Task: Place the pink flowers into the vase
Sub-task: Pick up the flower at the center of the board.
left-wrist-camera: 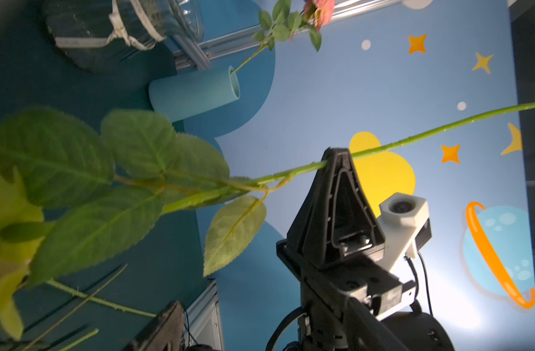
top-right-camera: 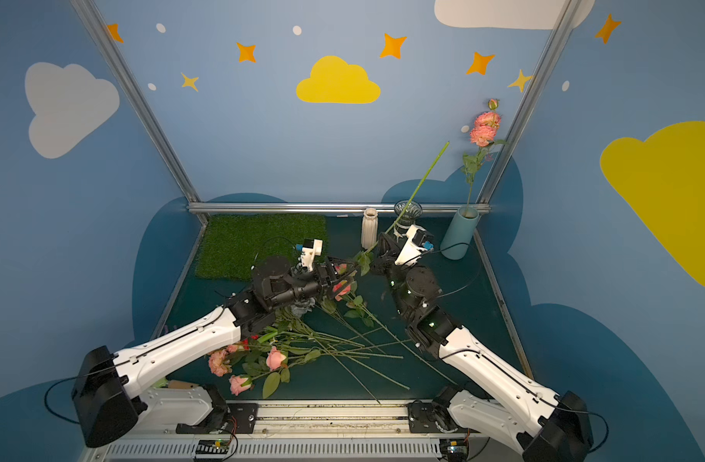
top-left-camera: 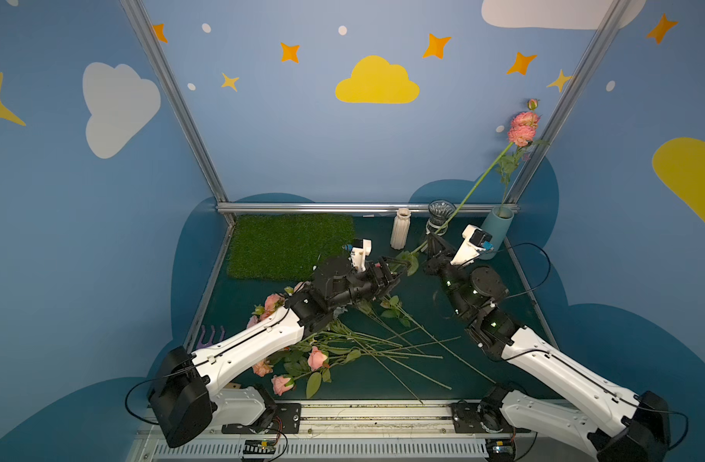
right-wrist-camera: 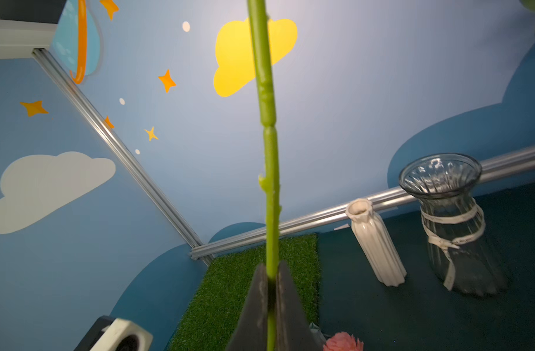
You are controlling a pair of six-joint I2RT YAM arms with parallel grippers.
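My right gripper (right-wrist-camera: 270, 270) is shut on the green stem (right-wrist-camera: 270, 152) of one of the pink flowers. It holds the stem high over the table, just in front of the glass vase (top-left-camera: 441, 216). The stem (top-left-camera: 469, 196) slants up toward the back wall, bare end highest. Its leaves (left-wrist-camera: 78, 182) and pink bloom (top-right-camera: 341, 289) hang by my left gripper (top-right-camera: 343, 276), which stands open around them. A teal vase (top-left-camera: 497, 232) at the back right has a pink flower (top-left-camera: 523, 126) standing in it. More pink flowers (top-left-camera: 315, 356) lie piled at the front under my left arm.
A white ribbed vase (top-left-camera: 400, 230) stands left of the glass one. A grass mat (top-left-camera: 291, 244) covers the back left. A small red flower (top-right-camera: 245, 344) and a grey-blue bunch (top-right-camera: 303, 308) lie in the pile. A purple rake (top-left-camera: 211, 336) lies by the left wall.
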